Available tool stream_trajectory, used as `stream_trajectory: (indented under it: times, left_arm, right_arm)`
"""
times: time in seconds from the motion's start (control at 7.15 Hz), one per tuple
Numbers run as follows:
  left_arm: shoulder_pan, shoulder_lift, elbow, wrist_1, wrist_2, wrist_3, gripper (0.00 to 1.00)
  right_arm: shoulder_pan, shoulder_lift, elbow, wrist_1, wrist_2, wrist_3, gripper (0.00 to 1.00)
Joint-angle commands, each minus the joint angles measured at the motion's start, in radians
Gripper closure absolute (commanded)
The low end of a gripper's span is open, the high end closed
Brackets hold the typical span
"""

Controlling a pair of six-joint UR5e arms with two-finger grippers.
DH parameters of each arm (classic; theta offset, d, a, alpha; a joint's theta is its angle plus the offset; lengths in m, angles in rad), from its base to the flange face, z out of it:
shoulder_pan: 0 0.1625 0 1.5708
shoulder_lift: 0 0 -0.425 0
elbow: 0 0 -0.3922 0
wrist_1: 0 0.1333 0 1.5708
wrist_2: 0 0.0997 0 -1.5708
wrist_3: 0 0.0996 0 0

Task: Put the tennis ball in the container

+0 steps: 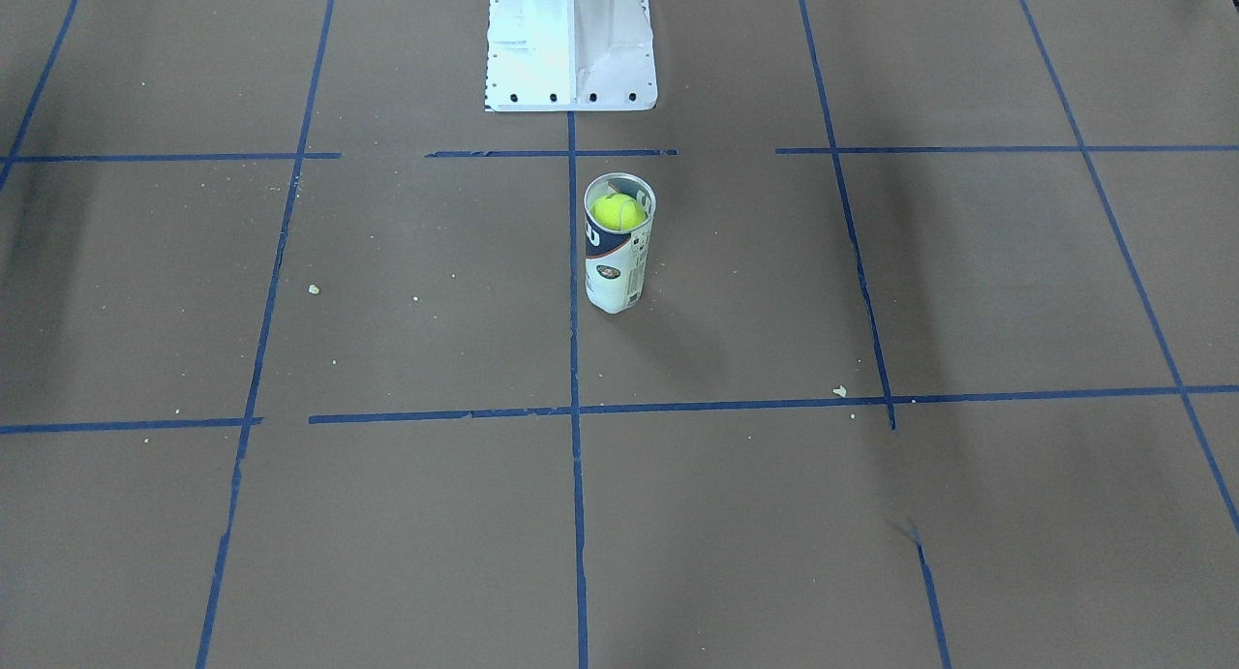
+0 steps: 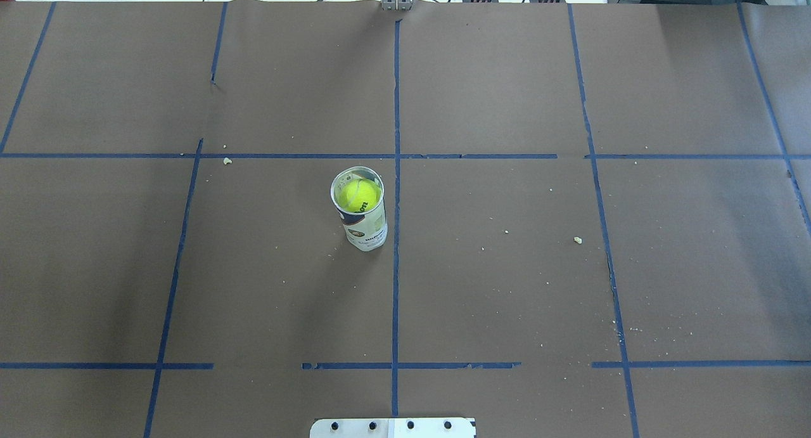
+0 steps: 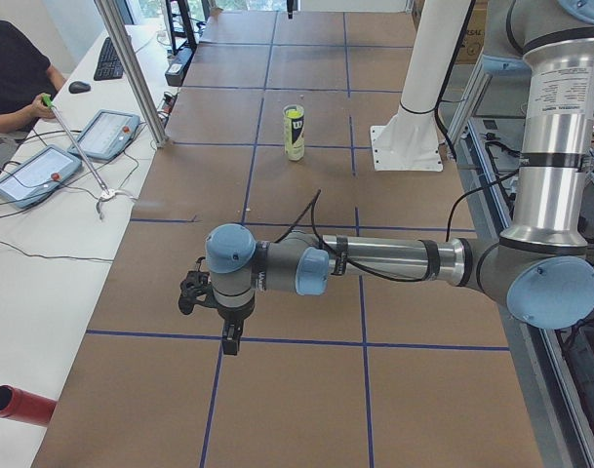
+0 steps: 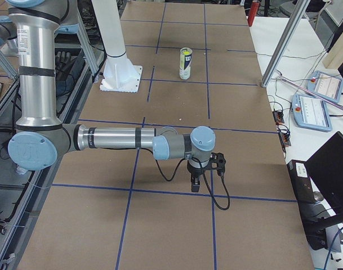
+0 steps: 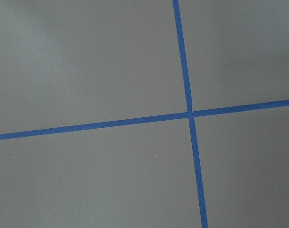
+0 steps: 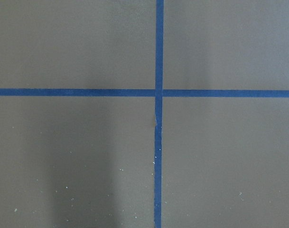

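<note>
The tennis ball (image 1: 618,211) sits inside the container (image 1: 619,267), a clear tube with a navy-and-white label that stands upright near the table's middle. From overhead the tennis ball (image 2: 358,195) shows through the open top of the container (image 2: 367,229). My left gripper (image 3: 232,341) hangs over a blue tape crossing, far from the container (image 3: 294,136). My right gripper (image 4: 196,185) hangs likewise at the other end, far from the container (image 4: 185,66). Both grippers show only in the side views, so I cannot tell whether they are open or shut. The wrist views show only brown paper and tape.
The white pedestal base (image 1: 571,59) stands just behind the tube on the robot's side. Blue tape lines grid the brown table cover. An operator (image 3: 14,73) and teach pendants (image 3: 106,132) are at a side table, with a red cylinder (image 3: 14,403) near its end.
</note>
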Motion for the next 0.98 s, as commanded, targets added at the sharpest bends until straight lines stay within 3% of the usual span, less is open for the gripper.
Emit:
stream_trajectory:
  times: [0.0, 0.14, 0.84]
  left_arm:
    - [0.029, 0.005, 0.001, 0.011, -0.026, -0.061, 0.0]
    - [0.063, 0.008, 0.001, 0.02, -0.073, -0.061, 0.0]
    - [0.088, 0.034, -0.048, 0.089, -0.074, -0.052, 0.0]
  right_arm:
    - [0.0, 0.0, 0.0, 0.0, 0.0, 0.0, 0.0]
    - [0.0, 0.0, 0.0, 0.0, 0.0, 0.0, 0.0]
    - [0.0, 0.0, 0.0, 0.0, 0.0, 0.0, 0.0]
